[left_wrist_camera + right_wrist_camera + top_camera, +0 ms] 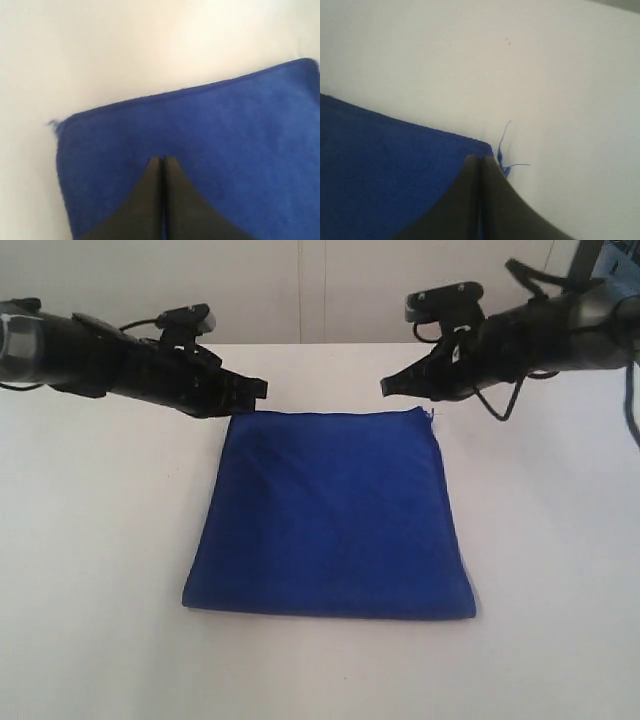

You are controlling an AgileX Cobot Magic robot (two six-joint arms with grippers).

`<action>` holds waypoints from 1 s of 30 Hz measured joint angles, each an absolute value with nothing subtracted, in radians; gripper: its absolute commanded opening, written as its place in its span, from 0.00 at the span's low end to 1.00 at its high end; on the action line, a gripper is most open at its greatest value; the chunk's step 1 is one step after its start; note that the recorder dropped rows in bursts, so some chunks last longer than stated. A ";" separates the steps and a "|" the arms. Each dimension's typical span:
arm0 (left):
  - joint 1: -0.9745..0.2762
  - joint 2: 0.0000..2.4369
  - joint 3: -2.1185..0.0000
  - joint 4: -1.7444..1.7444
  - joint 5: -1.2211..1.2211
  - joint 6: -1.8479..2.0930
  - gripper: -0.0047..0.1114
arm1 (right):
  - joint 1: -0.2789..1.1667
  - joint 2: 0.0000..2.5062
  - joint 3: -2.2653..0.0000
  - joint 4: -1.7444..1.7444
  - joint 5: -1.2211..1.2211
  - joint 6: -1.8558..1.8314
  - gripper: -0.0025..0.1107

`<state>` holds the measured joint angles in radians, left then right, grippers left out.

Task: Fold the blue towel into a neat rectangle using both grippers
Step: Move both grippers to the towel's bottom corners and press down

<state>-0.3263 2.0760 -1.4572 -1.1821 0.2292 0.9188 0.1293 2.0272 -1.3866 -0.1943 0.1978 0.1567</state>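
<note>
Pointing inward at towel corners: left tool, right tool, closed.

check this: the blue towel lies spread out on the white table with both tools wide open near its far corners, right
No: the left tool and right tool are shut, as both wrist views show. The blue towel does lie spread out on the white table.

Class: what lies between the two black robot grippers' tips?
In the exterior view, only bare white table shows between the left gripper and right gripper, just beyond the royal-blue cloth towel's far edge.
</note>
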 measured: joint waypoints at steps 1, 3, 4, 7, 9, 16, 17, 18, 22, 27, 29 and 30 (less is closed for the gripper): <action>-0.326 2.054 -1.457 -1.160 0.256 0.919 0.04 | 0.129 1.999 -1.387 -0.194 0.223 0.157 0.02; -0.326 1.998 -1.457 -1.098 0.356 0.919 0.04 | 0.129 1.916 -1.373 -0.194 0.327 0.157 0.02; -0.326 1.964 -1.451 -1.057 0.425 0.906 0.04 | 0.131 1.856 -1.350 -0.194 0.416 0.133 0.02; -0.343 1.868 -1.396 -0.849 0.541 0.753 0.04 | 0.146 1.736 -1.266 -0.168 0.588 0.024 0.02; -0.368 1.809 -1.347 -0.684 0.570 0.642 0.04 | 0.163 1.684 -1.218 -0.144 0.641 0.000 0.02; -0.533 1.584 -1.090 -0.445 0.613 0.366 0.04 | 0.287 1.497 -0.981 0.116 0.734 -0.041 0.02; -0.537 1.582 -1.065 -0.443 0.607 0.360 0.04 | 0.299 1.498 -0.963 0.129 0.726 -0.041 0.02; -0.539 1.582 -1.040 -0.443 0.593 0.355 0.04 | 0.310 1.498 -0.944 0.137 0.716 -0.041 0.02; -0.539 1.582 -0.933 -0.436 0.476 0.327 0.04 | 0.326 1.510 -0.868 0.156 0.640 -0.041 0.02; -0.539 1.601 -0.861 -0.434 0.379 0.325 0.04 | 0.326 1.559 -0.804 0.156 0.565 -0.041 0.02; -0.539 1.616 -0.850 -0.434 0.358 0.323 0.04 | 0.326 1.590 -0.780 0.156 0.535 -0.041 0.02; -0.539 1.624 -0.844 -0.434 0.356 0.323 0.04 | 0.326 1.606 -0.770 0.156 0.525 -0.041 0.02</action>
